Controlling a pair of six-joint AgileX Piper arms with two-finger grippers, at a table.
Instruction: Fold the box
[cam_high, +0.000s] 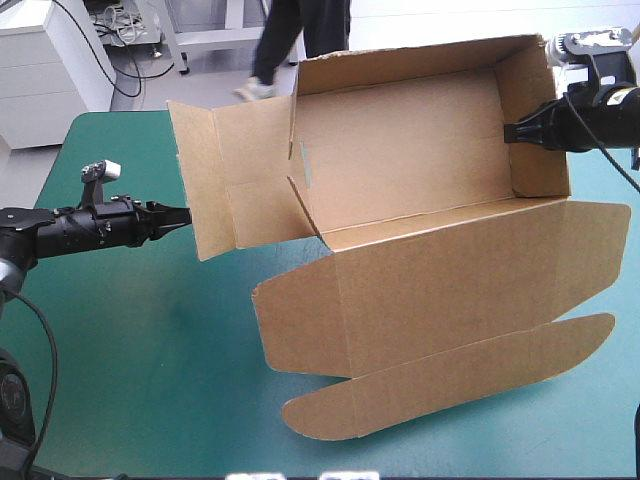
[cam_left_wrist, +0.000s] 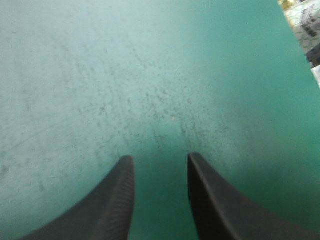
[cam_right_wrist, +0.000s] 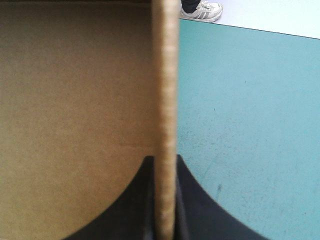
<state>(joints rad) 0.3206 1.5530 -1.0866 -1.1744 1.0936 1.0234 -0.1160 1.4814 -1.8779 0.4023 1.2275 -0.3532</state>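
Teal-green cover (cam_high: 120, 340) fills the table, and past the left gripper (cam_left_wrist: 160, 161) it is nearly all we see. The 2 black fingers stand apart with bare cover between them and hold nothing. We judge the gripper is open and low so that it can take the loose end panel (cam_high: 205, 180). In the high view that panel's edge lies just ahead of the tips, very near them, though we cannot tell whether they touch.

The right gripper (cam_right_wrist: 165, 162) is pinched on the box (cam_high: 400, 150), with a finger on each face of the right end wall (cam_right_wrist: 165, 75). The tray's brown inside lies to the wall's inner face and open cover to its outer face. We read this grip as an anchor that holds the wall upright and stops the box sliding while the other arm works.

The box sits toward the far right of the table. Its far wall and right end wall are raised, while its left end is unfolded and splayed outward. The lid (cam_high: 440, 270) lies flat toward the near edge, and its rounded tuck flap (cam_high: 450, 375) is nearest us. The lid is out of the way, so the left end looks like the step in hand.
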